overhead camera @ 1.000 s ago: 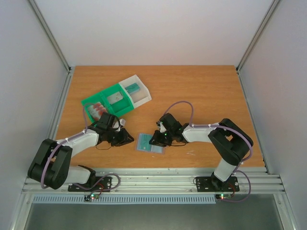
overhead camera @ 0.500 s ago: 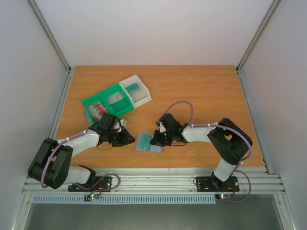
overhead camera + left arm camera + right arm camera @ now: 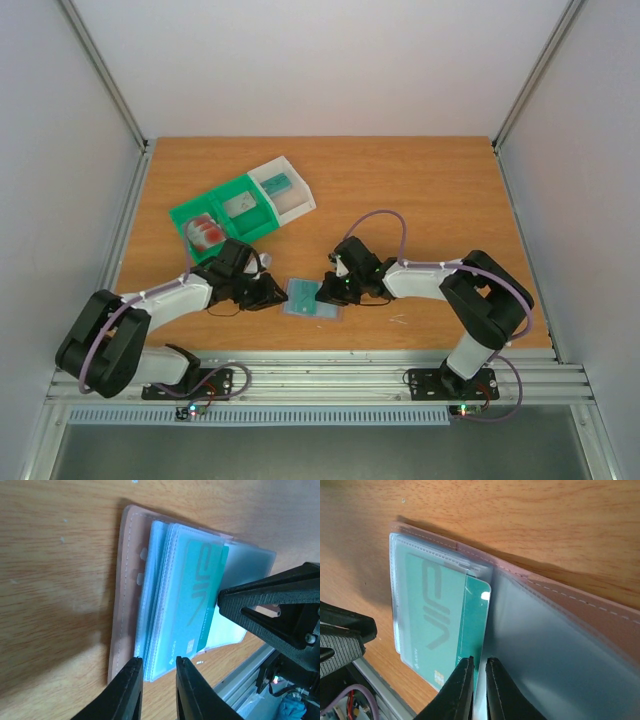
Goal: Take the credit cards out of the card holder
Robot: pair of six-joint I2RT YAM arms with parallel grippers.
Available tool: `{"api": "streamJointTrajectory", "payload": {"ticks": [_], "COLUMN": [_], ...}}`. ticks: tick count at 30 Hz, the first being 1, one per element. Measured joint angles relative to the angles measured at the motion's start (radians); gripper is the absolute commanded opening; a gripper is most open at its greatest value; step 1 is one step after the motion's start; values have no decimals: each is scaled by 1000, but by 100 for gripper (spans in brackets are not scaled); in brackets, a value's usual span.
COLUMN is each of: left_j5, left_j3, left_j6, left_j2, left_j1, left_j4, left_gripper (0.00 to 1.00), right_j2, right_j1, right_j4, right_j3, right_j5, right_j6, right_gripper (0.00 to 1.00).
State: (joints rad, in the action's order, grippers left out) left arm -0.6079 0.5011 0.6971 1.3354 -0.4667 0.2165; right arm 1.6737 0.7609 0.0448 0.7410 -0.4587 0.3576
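At teal card (image 3: pixel 445 615), right gripper (image 3: pixel 480 662) slightly open, left gripper (image 3: pixel 158 662) part open at card holder (image 3: pixel 125 580) edge

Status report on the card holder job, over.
Left claw part open at the edge of the card holder. Right claw slightly open at the teal credit card, which sticks partly out. Nothing in the way.

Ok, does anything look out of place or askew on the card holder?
Only the greenish-teal card: it sticks partway out of its clear sleeve in the open card holder, its bare edge toward the centre fold, where the right gripper sits with its fingers set narrowly. Nothing looks damaged or spilled.
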Motion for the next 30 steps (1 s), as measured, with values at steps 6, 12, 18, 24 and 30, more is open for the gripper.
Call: {"api": "streamJointTrajectory", "payload": {"ticks": [6, 12, 18, 24, 30], "left_j5": [37, 21, -36, -91, -93], "left_j3": [2, 4, 3, -1, -18], "left_j6": [13, 24, 41, 62, 63], "left_j2": [-21, -21, 0, 69, 129], "left_j1": [0, 0, -1, -4, -6], "left_j4": [0, -24, -127, -237, -282], "left_gripper": [20, 8, 5, 5, 5], "right_j2": [-4, 1, 18, 19, 27], "right_j1": [0, 0, 0, -1, -10], "right_j4": [-8, -40, -72, -94, -135], "right_j3": [-2, -7, -14, -25, -38], "right_j5": [0, 0, -1, -2, -13], "right_j6": [16, 36, 50, 56, 69], "right_gripper": [16, 17, 16, 16, 15]}}
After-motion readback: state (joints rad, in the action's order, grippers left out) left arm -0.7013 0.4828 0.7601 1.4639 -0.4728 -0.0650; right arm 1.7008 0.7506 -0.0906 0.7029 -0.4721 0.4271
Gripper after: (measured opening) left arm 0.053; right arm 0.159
